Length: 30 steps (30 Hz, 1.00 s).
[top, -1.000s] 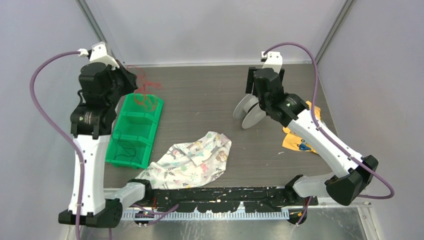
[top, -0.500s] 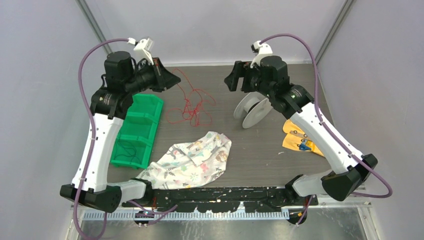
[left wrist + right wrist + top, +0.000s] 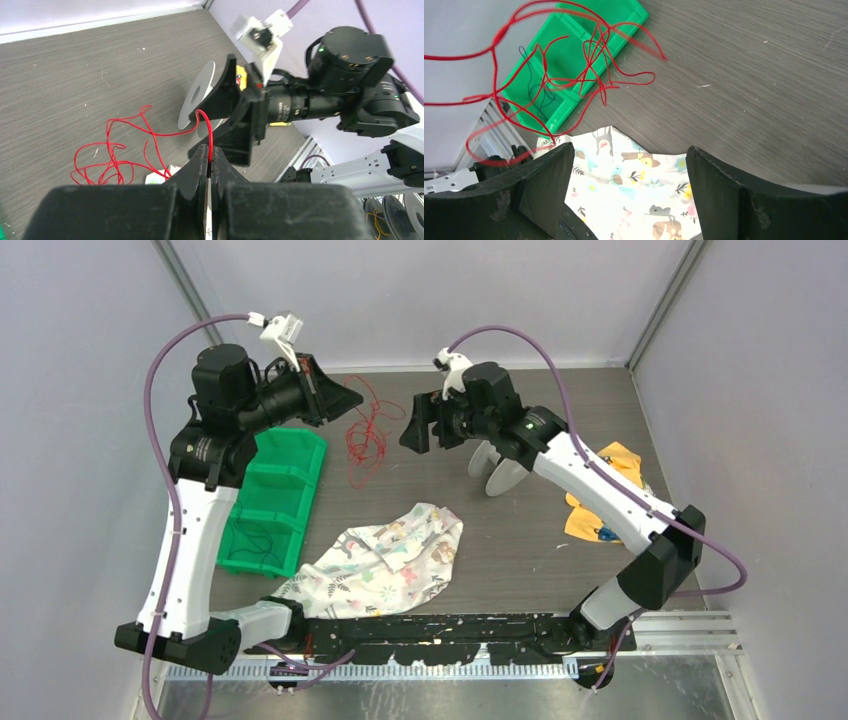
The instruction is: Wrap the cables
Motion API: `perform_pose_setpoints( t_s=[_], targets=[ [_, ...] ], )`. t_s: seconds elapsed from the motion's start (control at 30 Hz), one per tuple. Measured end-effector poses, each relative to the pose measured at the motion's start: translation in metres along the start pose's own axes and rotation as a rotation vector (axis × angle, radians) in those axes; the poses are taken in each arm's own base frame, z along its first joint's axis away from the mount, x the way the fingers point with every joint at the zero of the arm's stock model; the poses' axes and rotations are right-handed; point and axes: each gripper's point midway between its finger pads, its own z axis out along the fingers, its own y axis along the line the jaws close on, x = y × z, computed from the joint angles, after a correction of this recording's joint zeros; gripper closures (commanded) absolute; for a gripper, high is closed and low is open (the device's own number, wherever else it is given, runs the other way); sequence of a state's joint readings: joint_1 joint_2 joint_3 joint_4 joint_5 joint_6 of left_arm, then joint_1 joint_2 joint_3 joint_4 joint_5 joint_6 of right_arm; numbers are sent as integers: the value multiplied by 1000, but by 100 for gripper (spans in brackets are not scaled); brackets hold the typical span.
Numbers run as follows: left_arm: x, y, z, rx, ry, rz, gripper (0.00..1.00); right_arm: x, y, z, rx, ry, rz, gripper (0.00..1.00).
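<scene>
Between the tips of the left end effector [image 3: 209, 150], the left wrist view shows the red cable [image 3: 115, 160] pinched, the fingers closed on it with no gap. The wire arcs up from the tips and falls into a loose tangle ahead of them; I cannot tell whether it rests on the counter [image 3: 75, 75]. The top view hides that grip: the left end effector [image 3: 345, 400] is only a dark wedge there, with the red cable [image 3: 365, 435] hanging between it and the right end effector [image 3: 412, 430]. The right wrist view shows the right end effector [image 3: 629, 162] spread wide and holding nothing. The red cable [image 3: 589, 65] loops ahead of it, with the green bin [image 3: 624, 15] beyond and the patterned cloth [image 3: 634, 185] beneath its fingers. A white spool [image 3: 197, 97] stands behind it
</scene>
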<state>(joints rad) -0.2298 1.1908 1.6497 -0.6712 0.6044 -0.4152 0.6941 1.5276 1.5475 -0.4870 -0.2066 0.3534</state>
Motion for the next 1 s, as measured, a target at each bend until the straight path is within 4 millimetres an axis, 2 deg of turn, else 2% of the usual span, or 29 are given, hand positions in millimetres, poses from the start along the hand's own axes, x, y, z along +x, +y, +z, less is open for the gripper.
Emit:
perform_pose_setpoints(
  t_s=[0.23, 0.47, 0.57, 0.63, 0.7, 0.8, 0.83, 0.9, 1.0],
  targets=[
    [-7, -10, -5, 24, -14, 18, 99, 3, 3, 26, 2, 21, -34, 14],
    [-6, -15, -10, 36, -10, 20, 99, -2, -7, 35, 47, 3, -50, 14],
    [-5, -17, -11, 46, -5, 20, 99, -5, -6, 38, 40, -14, -47, 19],
    [-4, -18, -11, 54, -1, 19, 99, -10, -3, 41, 29, -34, -40, 27],
    [-4, -19, -11, 60, 1, 20, 100, -15, 0, 45, 13, -58, -28, 40],
    [-3, -20, -11, 65, 4, 19, 99, -25, 7, 51, -17, -98, -8, 74],
    [-2, -20, -11, 64, 7, 17, 100, -27, 8, 52, -24, -110, -1, 90],
    [0, -19, -12, 61, 13, 15, 100, -30, 9, 54, -33, -127, 11, 98],
    [2, -15, -12, 41, 18, 18, 99, -29, 8, 57, -31, -137, 28, 100]
  ],
)
